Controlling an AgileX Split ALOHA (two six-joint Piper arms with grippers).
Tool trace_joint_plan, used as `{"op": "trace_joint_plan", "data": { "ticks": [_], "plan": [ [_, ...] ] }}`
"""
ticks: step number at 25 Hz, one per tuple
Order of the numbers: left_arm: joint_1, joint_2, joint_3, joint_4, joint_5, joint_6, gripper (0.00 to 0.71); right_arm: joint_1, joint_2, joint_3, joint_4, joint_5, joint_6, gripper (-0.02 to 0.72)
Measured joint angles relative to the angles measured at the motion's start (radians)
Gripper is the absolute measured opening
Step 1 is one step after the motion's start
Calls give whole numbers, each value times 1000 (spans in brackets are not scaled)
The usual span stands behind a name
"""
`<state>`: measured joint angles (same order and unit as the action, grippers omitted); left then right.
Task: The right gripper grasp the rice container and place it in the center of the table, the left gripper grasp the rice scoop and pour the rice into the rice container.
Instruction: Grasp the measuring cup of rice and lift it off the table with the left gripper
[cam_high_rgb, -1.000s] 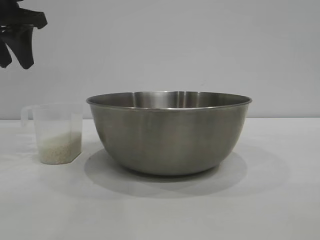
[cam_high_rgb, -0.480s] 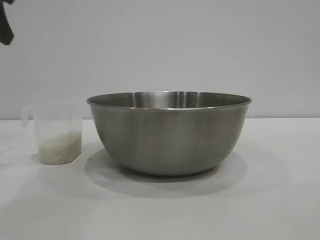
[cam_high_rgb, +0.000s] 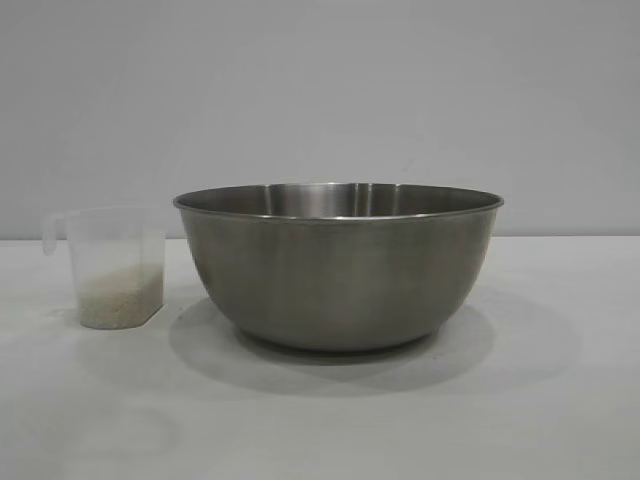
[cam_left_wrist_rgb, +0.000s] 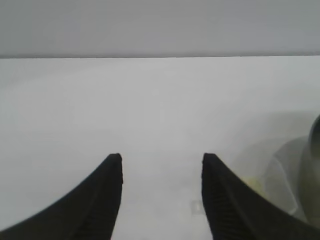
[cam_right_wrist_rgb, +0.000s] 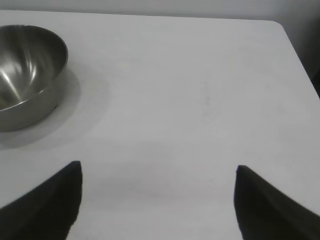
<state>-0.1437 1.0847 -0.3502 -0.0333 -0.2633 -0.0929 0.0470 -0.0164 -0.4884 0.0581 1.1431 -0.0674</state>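
Observation:
The rice container (cam_high_rgb: 338, 265), a large steel bowl, stands on the white table (cam_high_rgb: 560, 400) near its middle; it also shows in the right wrist view (cam_right_wrist_rgb: 27, 70). The rice scoop (cam_high_rgb: 115, 265), a clear plastic cup with rice (cam_high_rgb: 120, 298) in its bottom, stands upright to the bowl's left, apart from it. Neither gripper shows in the exterior view. My left gripper (cam_left_wrist_rgb: 161, 159) is open and empty over bare table, with the scoop (cam_left_wrist_rgb: 287, 175) blurred at that view's edge. My right gripper (cam_right_wrist_rgb: 157, 170) is open and empty, away from the bowl.
A plain grey wall stands behind the table. The table's far edge and rounded corner (cam_right_wrist_rgb: 277, 25) show in the right wrist view. Nothing else stands on the table.
The left gripper, at the top left of the exterior view a second ago, has risen out of that view. The bowl and scoop have not moved.

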Motion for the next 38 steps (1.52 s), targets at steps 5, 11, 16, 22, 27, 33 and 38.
{"op": "trace_joint_plan", "data": {
  "ticks": [5, 11, 16, 22, 27, 33, 38],
  "plan": [
    [-108, -39, 134, 30, -159, -10, 319, 0, 0, 0, 0, 0, 0, 588],
    [-164, -39, 256, 33, -390, -6, 319, 0, 0, 0, 0, 0, 0, 588],
    [-164, 35, 286, 26, -471, 3, 319, 0, 0, 0, 0, 0, 0, 588],
    [-164, 215, 286, 26, -665, 5, 319, 0, 0, 0, 0, 0, 0, 588],
    [-164, 340, 286, 35, -849, 5, 319, 0, 0, 0, 0, 0, 0, 588],
    [-164, 449, 286, 44, -870, 5, 319, 0, 0, 0, 0, 0, 0, 588],
    [-164, 522, 282, 23, -872, 12, 242, 0, 0, 0, 0, 0, 0, 588]
  ]
}}
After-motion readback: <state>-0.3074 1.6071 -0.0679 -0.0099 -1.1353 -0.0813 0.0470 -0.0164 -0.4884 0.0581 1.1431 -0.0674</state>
